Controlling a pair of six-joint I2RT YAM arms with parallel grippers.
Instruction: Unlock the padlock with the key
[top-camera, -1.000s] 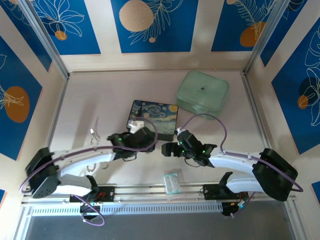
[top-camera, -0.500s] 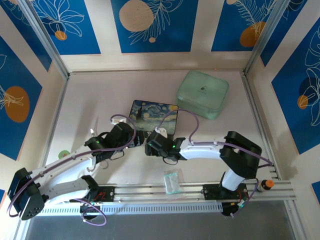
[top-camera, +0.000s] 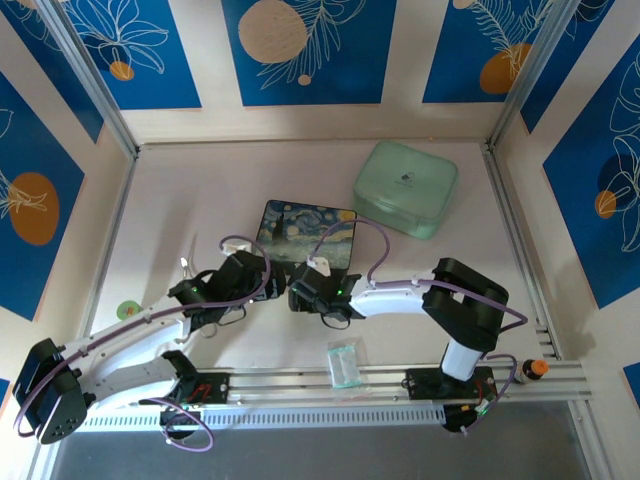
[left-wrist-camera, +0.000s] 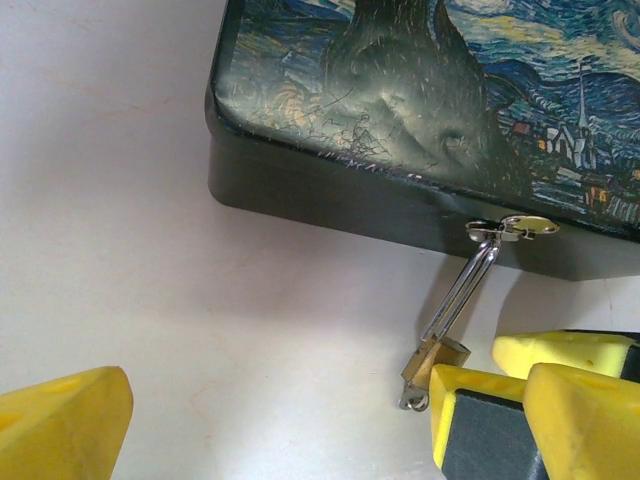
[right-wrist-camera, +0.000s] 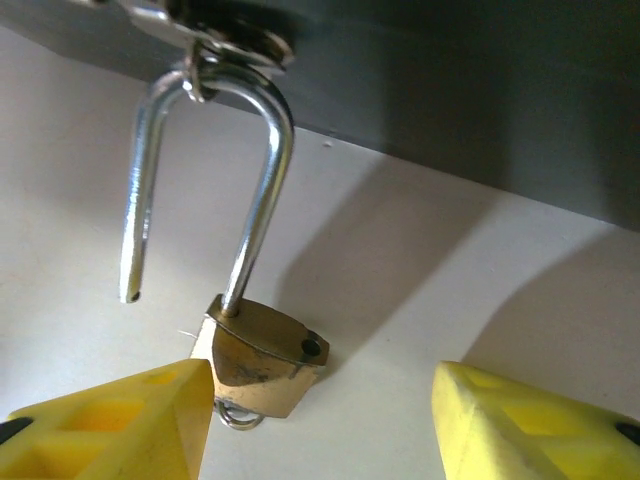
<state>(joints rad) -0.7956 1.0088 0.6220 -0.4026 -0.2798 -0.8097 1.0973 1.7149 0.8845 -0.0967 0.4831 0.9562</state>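
Note:
The brass padlock (right-wrist-camera: 258, 358) hangs by its silver shackle (right-wrist-camera: 262, 170) from the hasp (right-wrist-camera: 215, 45) of the starry-night box (left-wrist-camera: 400, 100), its body resting on the table. The shackle is sprung: one leg (right-wrist-camera: 130, 250) hangs free, and the empty hole (right-wrist-camera: 312, 348) shows in the body. A small silver ring (right-wrist-camera: 238, 415) pokes out under the body; the key's blade is hidden. My right gripper (right-wrist-camera: 320, 400) is open, its fingers either side of the padlock. My left gripper (left-wrist-camera: 280, 400) is open, its fingers well above the table.
A mint-green case (top-camera: 405, 187) sits at the back right. A clear plastic packet (top-camera: 345, 362) lies near the front rail. Silver wire loops (top-camera: 188, 268) lie left of the left arm. Both grippers crowd the box's (top-camera: 308, 235) near edge.
Both grippers have shifted left along the box's near edge. The right arm swung in from the right and folded close. Little has moved in the last half second.

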